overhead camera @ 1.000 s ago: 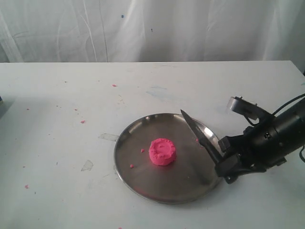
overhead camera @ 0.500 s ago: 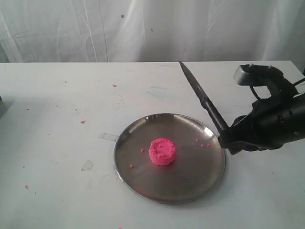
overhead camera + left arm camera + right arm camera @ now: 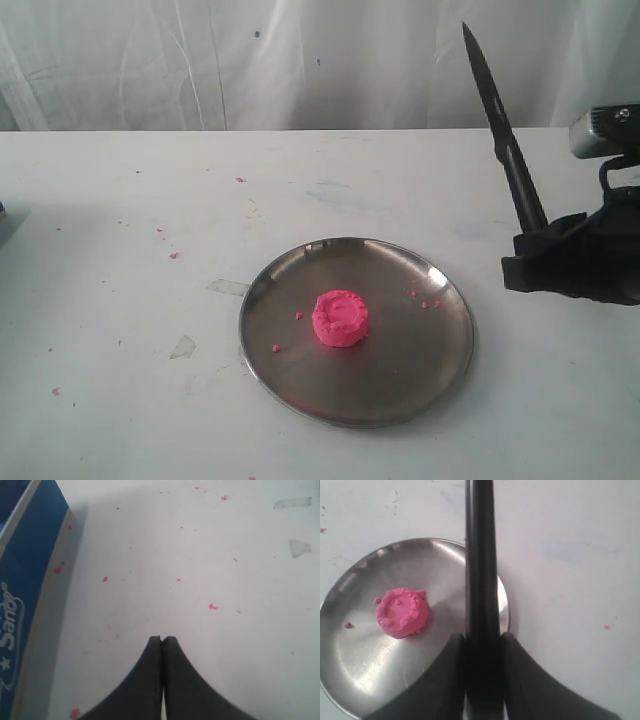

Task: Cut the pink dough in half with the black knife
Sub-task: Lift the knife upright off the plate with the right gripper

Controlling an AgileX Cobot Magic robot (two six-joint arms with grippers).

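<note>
The pink dough [image 3: 341, 318] is a whole round puck in the middle of a round steel plate [image 3: 300, 380]; it also shows in the right wrist view as the dough [image 3: 402, 612] on the plate [image 3: 365, 680]. My right gripper [image 3: 532, 252] hangs right of the plate, above the table, shut on the handle of the black knife [image 3: 497, 120], whose blade points steeply up and away. In the right wrist view the knife [image 3: 481, 570] runs out from between the right gripper [image 3: 483, 639]. My left gripper [image 3: 162, 639] is shut and empty over bare table.
Tiny pink crumbs [image 3: 426, 300] lie on the plate and across the white table [image 3: 120, 250]. A blue box [image 3: 25, 595] stands beside the left gripper. A white curtain [image 3: 300, 60] closes the far side.
The right gripper has lifted and swung back to the right, carrying the knife from over the plate's right rim up to a steep, nearly upright tilt. The dough has not moved.
</note>
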